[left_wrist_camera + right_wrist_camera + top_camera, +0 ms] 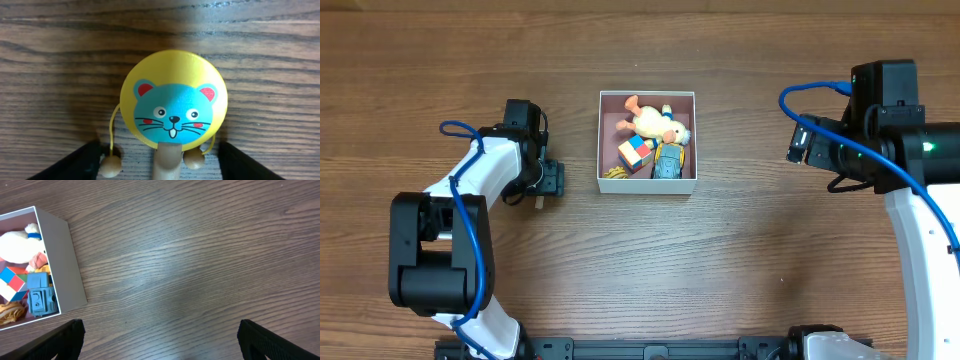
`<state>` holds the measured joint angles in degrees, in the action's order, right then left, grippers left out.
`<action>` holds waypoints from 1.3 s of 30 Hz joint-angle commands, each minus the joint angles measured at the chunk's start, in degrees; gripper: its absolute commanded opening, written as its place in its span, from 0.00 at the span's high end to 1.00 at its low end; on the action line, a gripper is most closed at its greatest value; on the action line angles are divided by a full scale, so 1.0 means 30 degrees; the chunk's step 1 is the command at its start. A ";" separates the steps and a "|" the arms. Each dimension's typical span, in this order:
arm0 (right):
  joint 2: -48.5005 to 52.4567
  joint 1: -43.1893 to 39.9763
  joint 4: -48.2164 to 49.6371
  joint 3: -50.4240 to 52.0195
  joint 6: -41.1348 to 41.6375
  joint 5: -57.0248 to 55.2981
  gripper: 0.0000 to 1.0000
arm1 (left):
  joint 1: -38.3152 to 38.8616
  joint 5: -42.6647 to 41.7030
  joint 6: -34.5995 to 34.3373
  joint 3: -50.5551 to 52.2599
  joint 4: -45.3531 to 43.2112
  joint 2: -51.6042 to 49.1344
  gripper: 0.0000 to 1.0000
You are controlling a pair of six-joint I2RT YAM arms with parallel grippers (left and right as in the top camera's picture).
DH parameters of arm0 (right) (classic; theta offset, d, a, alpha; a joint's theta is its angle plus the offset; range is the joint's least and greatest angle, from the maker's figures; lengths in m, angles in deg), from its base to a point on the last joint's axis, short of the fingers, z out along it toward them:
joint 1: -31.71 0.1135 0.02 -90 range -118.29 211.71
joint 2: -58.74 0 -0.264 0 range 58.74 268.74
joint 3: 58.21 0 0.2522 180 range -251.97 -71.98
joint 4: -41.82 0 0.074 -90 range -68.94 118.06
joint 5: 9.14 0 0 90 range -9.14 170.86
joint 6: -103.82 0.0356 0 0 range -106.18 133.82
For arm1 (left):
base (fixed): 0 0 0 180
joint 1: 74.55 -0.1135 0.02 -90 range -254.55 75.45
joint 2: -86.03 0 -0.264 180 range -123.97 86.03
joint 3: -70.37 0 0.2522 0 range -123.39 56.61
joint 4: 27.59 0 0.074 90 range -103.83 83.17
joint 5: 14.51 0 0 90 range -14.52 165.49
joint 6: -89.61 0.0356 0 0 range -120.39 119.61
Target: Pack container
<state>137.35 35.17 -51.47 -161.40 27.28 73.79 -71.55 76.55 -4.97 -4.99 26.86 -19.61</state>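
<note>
Two arms flank the container (647, 187), which sits near mid-table (740, 260) in the overhead view, well apart from both; inside it lie a pale plush duck (655, 122), a colour-block cube (635, 153), a blue toy (668, 162) and a yellowish item (614, 173) too small to identify; the left gripper (550, 183) points down at the wood to the container's left; the right gripper (800, 142) hangs to its right. Left wrist view: a yellow disc toy (173, 107) with a blue whiskered animal face lies flat on the table; its wooden handle (167, 162) runs toward the camera, with two wooden beads (110, 166) on strings beside it; the dark fingers (75, 165) stand apart, one on each side of the handle, apparently not touching it. Right wrist view: the fingers (270, 340) are spread wide over bare wood, with nothing between them; the container sits at the upper left, white wall facing the camera.
</note>
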 commanded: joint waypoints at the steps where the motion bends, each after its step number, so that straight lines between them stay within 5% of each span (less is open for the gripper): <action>1: -0.0015 -0.0015 0.0058 -0.0029 -0.0058 -0.0277 0.00 | 0.0007 -0.0874 -0.0197 0.0408 -0.0095 -0.1333 0.33; 5: -0.0015 -0.0015 0.0058 -0.0029 -0.0058 -0.0277 0.00 | 0.0007 -0.1392 -0.0189 0.0408 -0.0095 -0.1333 0.56; 9: -0.0015 -0.0015 0.0058 -0.0029 -0.0066 -0.0277 0.00 | 0.0007 -0.1880 -0.0211 0.0401 -0.0029 -0.1333 0.66; 22: -0.0015 -0.0015 0.0058 -0.0029 -0.0066 -0.0277 0.00 | 0.0007 -0.1836 -0.0182 0.0321 0.0991 -0.1333 0.58; 31: -0.0015 -0.0015 0.0058 -0.0029 -0.0058 -0.0277 0.00 | 0.0007 -0.1851 -0.0182 -0.0080 0.1384 -0.1326 0.78; 39: -0.0015 -0.0015 0.0058 -0.0029 -0.0058 -0.0277 0.00 | 0.0007 -0.1792 -0.0175 -0.1668 0.2645 -0.1326 0.75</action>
<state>137.35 35.17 -51.47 -161.40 27.28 73.77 -71.66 73.11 -4.91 -8.12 33.33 -21.40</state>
